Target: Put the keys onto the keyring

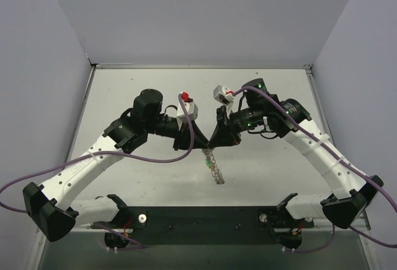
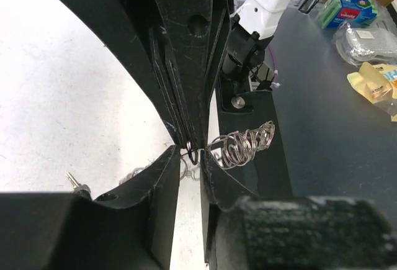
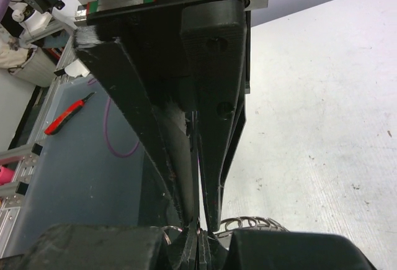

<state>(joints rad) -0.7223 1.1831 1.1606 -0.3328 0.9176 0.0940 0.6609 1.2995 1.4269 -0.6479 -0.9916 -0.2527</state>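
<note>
The keyring (image 1: 214, 171) is a jagged silvery ring hanging well above the table below both grippers. In the left wrist view it shows as a coil of wire loops (image 2: 245, 146); in the right wrist view only its rim (image 3: 248, 223) shows. A green key head (image 1: 206, 163) sits against it, and a silver key tip (image 2: 77, 185) shows at the left. My left gripper (image 1: 197, 143) (image 2: 191, 155) is nearly shut, pinching a thin wire loop at the ring's top. My right gripper (image 1: 214, 143) (image 3: 200, 240) is shut on the same spot, tip to tip with the left.
The black base plate (image 1: 205, 217) runs along the near table edge. Grey walls stand left, right and behind. Off the table lie boxes and bags (image 2: 360, 9) and a red-handled tool (image 3: 68, 113). Purple cables (image 1: 142, 155) hang from both arms.
</note>
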